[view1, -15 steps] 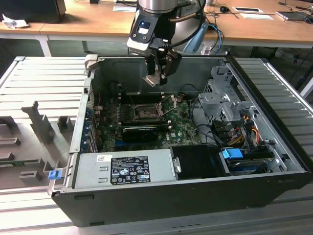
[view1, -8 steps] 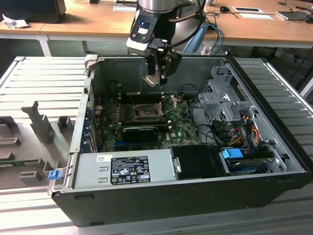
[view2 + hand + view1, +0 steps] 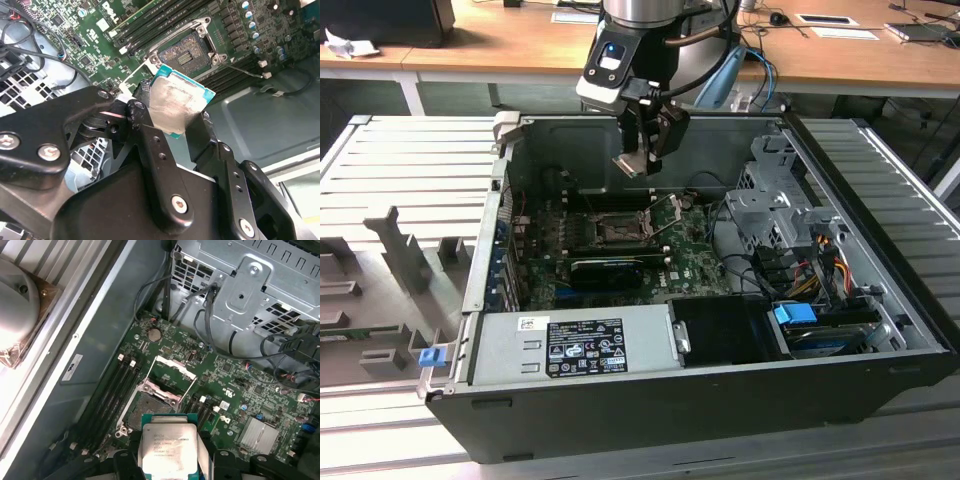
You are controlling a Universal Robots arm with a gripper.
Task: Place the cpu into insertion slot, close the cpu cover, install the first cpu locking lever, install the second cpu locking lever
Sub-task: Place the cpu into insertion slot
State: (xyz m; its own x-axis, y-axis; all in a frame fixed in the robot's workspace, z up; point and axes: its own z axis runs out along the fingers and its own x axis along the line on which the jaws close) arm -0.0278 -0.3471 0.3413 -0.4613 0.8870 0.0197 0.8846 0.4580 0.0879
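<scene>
My gripper (image 3: pixel 638 160) hangs over the open computer case, shut on the cpu (image 3: pixel 630 165). In both wrist views the cpu (image 3: pixel 177 102) (image 3: pixel 169 450) is a pale metal-faced square chip with a green edge, clamped between the black fingers (image 3: pixel 142 125). It is in the air, above and a little aside of the insertion slot (image 3: pixel 618 228) (image 3: pixel 187 52) (image 3: pixel 145 412), a dark square socket on the green board. The slot lies uncovered. The cpu cover (image 3: pixel 175 367), a thin silver frame, stands tilted up at the slot's right side. A thin locking lever (image 3: pixel 245 71) sticks out beside the slot.
A black card (image 3: pixel 605 268) lies just in front of the slot, and memory connectors (image 3: pixel 112 390) run beside it. A metal drive cage (image 3: pixel 770 210) with cables fills the exterior view's right. The power supply (image 3: pixel 580 345) sits at the front. The case walls (image 3: pixel 570 150) surround the board.
</scene>
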